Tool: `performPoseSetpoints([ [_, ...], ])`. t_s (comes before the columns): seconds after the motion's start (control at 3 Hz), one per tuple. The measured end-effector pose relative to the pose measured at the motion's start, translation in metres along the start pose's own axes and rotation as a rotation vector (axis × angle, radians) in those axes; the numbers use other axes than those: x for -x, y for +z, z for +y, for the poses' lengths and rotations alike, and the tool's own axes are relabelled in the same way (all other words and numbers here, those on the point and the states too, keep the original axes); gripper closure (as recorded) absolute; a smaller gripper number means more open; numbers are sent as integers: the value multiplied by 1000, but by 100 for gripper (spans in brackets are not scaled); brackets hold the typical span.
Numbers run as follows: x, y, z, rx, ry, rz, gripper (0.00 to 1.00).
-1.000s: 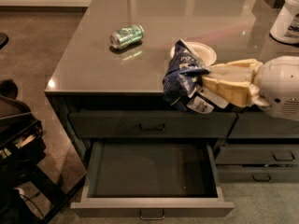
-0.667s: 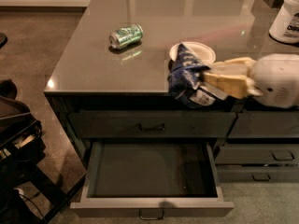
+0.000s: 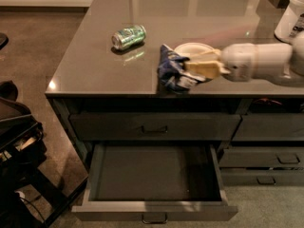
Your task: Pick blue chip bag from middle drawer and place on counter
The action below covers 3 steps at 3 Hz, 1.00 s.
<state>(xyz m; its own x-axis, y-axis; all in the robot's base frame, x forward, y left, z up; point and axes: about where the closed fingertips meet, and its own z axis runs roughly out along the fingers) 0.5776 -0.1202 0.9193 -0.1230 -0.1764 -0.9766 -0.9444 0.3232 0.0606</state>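
The blue chip bag [image 3: 172, 73] is a crumpled dark-blue foil bag, now over the front part of the counter [image 3: 95, 65], touching or just above its surface. My gripper [image 3: 192, 70] reaches in from the right on a white arm, and its tan fingers [image 3: 202, 66] are shut on the bag's right side. The middle drawer [image 3: 154, 172] stands pulled open below the counter's front edge, and its dark inside holds nothing.
A green drink can [image 3: 128, 36] lies on its side at the counter's back left. A white plate [image 3: 194, 50] sits just behind the bag. A white container [image 3: 289, 18] stands at the far right. Shut drawers [image 3: 154, 126] line the cabinet front. Dark equipment [image 3: 19, 141] stands on the floor at left.
My gripper has carried the bag down from in front of the counter's edge and in over the countertop. The drawer and can have not moved.
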Motion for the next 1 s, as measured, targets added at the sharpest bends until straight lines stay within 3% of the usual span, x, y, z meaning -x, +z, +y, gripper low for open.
performPoseSetpoints([
  [0.33, 0, 57, -28, 108, 1, -12, 100],
  [0.67, -1, 102, -46, 179, 11, -27, 100],
  [1.0, 3, 110, -47, 188, 4, -34, 82],
])
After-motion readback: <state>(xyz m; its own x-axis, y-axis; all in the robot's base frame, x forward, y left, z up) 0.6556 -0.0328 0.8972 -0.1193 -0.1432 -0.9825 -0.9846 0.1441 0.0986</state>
